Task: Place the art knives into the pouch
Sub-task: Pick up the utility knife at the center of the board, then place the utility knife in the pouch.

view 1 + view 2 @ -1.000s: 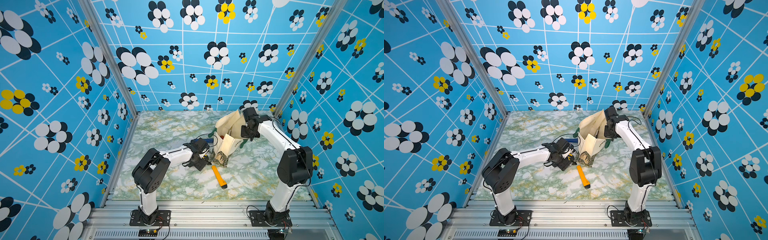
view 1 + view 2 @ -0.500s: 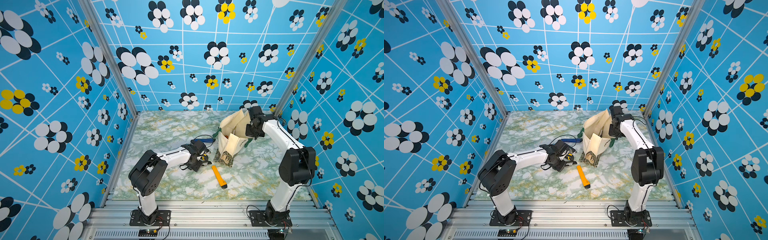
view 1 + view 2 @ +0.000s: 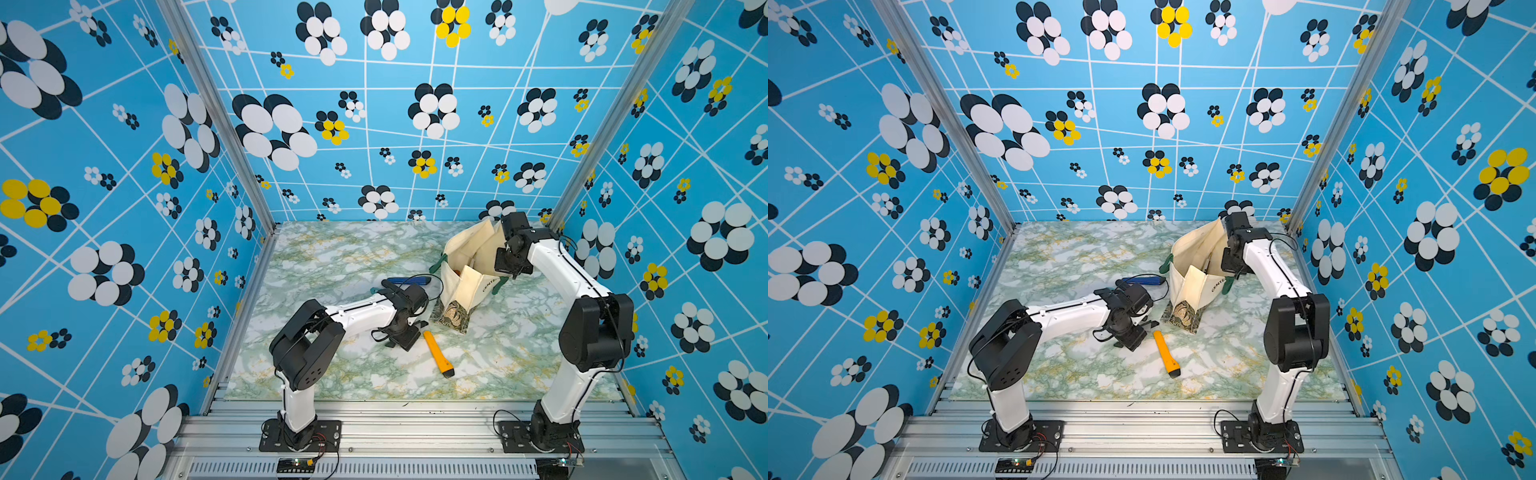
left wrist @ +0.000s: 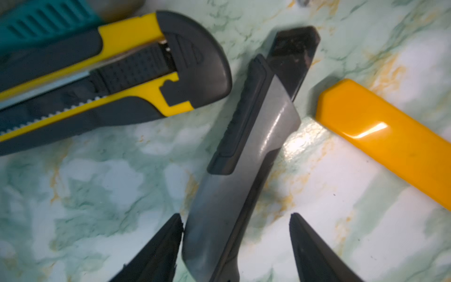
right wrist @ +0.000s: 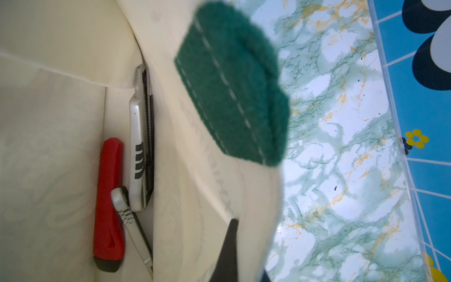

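Two neighbours, a yellow-grey cutter (image 4: 127,73) and an orange cutter (image 4: 380,136), flank the grey art knife (image 4: 244,151) on the counter (image 4: 97,195) between the left gripper's (image 4: 236,217) spread jaws, where a skewed close could spin it away, as the right gripper (image 3: 509,269) clamps the pouch (image 3: 461,291) open.
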